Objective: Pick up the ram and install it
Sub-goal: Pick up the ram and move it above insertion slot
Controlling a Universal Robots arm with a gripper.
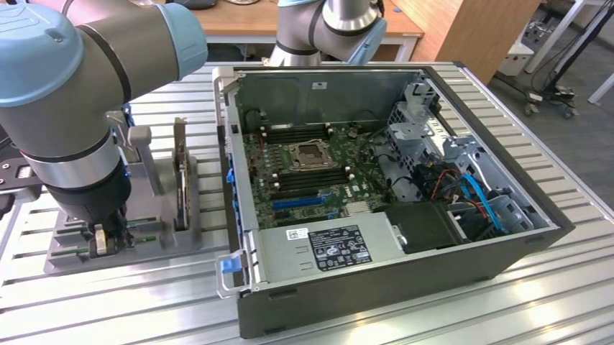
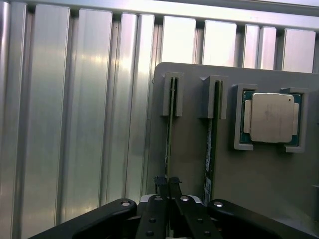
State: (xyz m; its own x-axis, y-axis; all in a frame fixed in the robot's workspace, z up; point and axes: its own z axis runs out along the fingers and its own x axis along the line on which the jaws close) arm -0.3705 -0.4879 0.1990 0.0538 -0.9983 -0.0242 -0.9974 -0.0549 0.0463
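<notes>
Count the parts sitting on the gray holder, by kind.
ram sticks: 2 (the tool is shut on one)
processor chip: 1
expansion card: 1
Total on the gray holder: 4

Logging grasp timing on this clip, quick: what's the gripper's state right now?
Gripper: closed on the edge of the ram standing in the grey holder, the stick farther from the processor chip.
</notes>
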